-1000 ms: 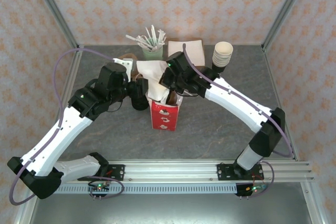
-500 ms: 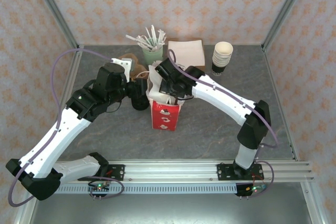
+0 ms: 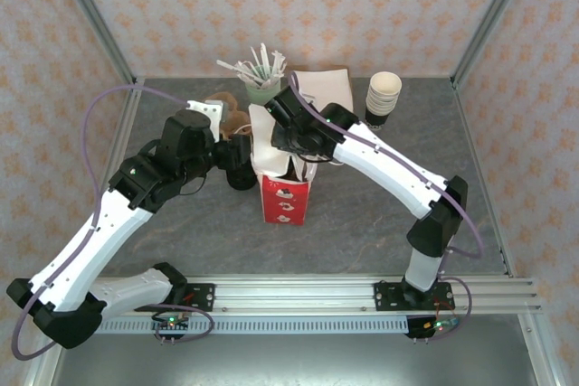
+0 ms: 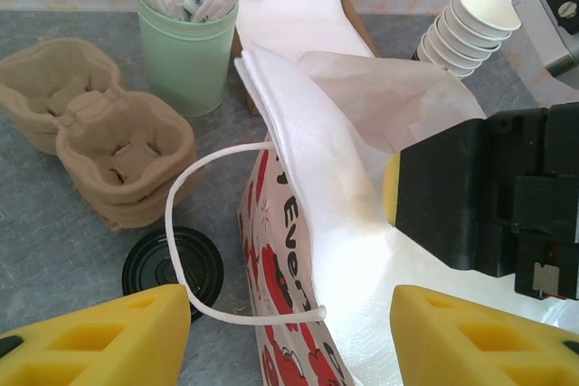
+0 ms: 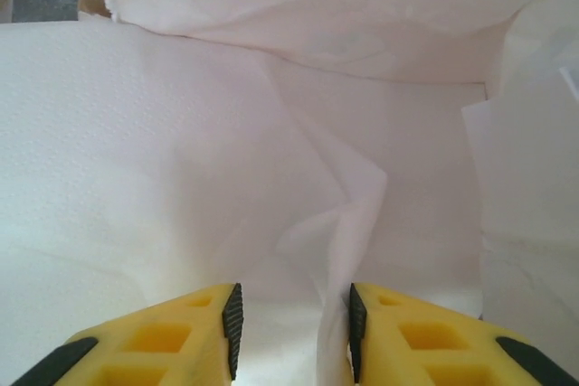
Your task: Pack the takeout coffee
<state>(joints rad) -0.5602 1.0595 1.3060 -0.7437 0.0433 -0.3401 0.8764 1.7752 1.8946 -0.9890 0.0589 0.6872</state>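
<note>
nearest, the left gripper [image 4: 289, 336] is spread wide and clamps nothing. the red-and-white paper bag [image 4: 276, 259] stands upright just beyond its yellow fingers [image 4: 109, 332]. the right gripper [image 5: 294, 336] is down in the bag's open mouth, jaws parted a little with nothing between them, a white napkin ahead. where the takeout coffee is i cannot tell. left of the bag lies a stack of black lids [image 4: 174, 266], then pulp cup carriers [image 4: 109, 146]. a green cup of wrapped straws [image 4: 187, 51], napkins [image 4: 294, 24] and stacked paper cups [image 4: 466, 24] are farther back.

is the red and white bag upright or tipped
Upright: the bag stands on its base, its mouth open at the top.
</note>
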